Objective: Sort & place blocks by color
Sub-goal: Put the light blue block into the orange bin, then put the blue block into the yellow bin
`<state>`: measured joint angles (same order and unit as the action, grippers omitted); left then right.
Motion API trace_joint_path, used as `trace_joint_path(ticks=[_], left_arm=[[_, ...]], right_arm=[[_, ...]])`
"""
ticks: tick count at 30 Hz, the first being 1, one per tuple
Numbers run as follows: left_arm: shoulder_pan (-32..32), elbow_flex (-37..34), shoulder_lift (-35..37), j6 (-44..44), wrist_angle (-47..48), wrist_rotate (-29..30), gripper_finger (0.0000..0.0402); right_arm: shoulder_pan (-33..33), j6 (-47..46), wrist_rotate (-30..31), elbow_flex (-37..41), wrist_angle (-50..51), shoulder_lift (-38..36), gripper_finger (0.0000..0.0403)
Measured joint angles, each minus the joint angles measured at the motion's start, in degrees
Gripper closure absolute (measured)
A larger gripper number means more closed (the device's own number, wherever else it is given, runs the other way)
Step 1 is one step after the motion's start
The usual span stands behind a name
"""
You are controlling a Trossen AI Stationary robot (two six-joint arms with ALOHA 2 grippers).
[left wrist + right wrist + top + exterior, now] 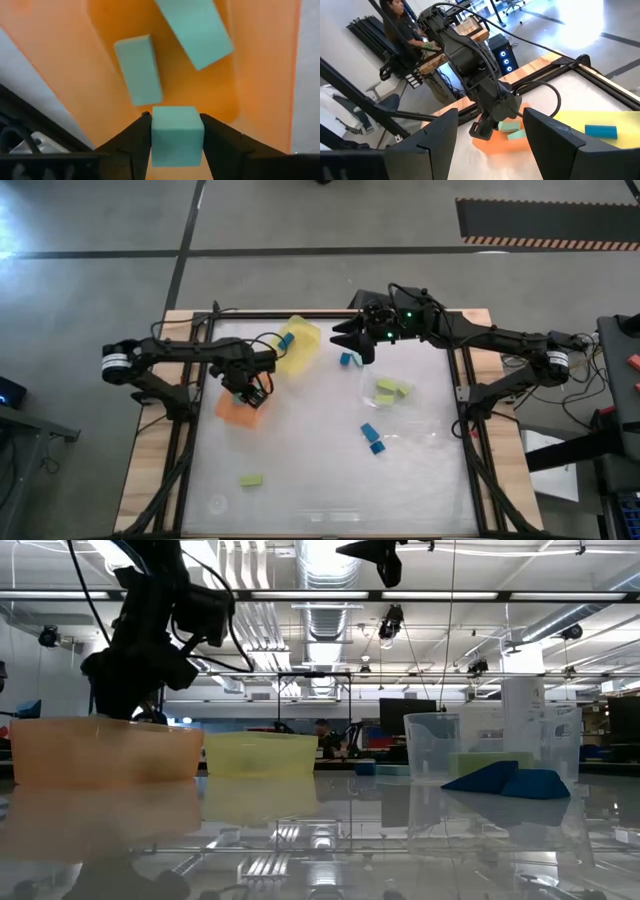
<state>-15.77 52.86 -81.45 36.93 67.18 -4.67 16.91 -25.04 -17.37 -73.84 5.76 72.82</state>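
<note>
My left gripper (248, 393) points down over the orange bin (232, 412), shut on a light teal block (177, 135). Two more teal blocks (138, 70) (195, 30) lie flat on the bin's floor (65, 60) below it. My right gripper (345, 340) stands open and level, high over the table's far side, with nothing between its fingers (490, 145). A blue block (286, 340) lies in the yellow bin (298, 345). Yellow-green blocks (392, 388) lie in the clear dish (412, 412). My left gripper pinches the teal block by two opposite sides (154, 131) between its two fingers. The fingers come from above, pointing down. The block's end face looks down into the orange bin, held above the two blocks that lie there.
Loose on the table lie two blue blocks (371, 435), a blue one (349, 359) near the far side and a yellow-green one (251, 479) near the front left. A person (400, 20) stands beyond the table's left side.
</note>
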Motion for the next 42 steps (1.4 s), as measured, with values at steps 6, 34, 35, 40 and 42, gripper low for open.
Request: trace_joint_path(ticks=[6,34,35,40,42], left_arm=[[0.0,0.0,0.03,-0.26,-0.7,0.0,0.0213],[1.18,7.68,21.86,-15.46,-31.95,-0.09,0.0191],[1.18,7.36,22.68,-16.27,-34.05,-0.09,0.0191],[1.18,5.28,26.11,-17.81,-43.52,0.15,0.0191],[1.18,4.81,26.59,-17.84,-44.68,0.15,0.0191]], right_arm=[[0.0,-2.43,-0.06,0.0,1.87,0.0,0.0186],[-11.52,-35.69,-2.49,0.0,19.63,0.31,0.0189],[-12.67,-36.95,-1.51,0.0,21.83,0.44,0.0189],[-18.18,-42.63,2.97,0.0,34.38,2.56,0.0189],[-19.96,-44.08,3.46,0.0,38.41,4.09,0.0189]])
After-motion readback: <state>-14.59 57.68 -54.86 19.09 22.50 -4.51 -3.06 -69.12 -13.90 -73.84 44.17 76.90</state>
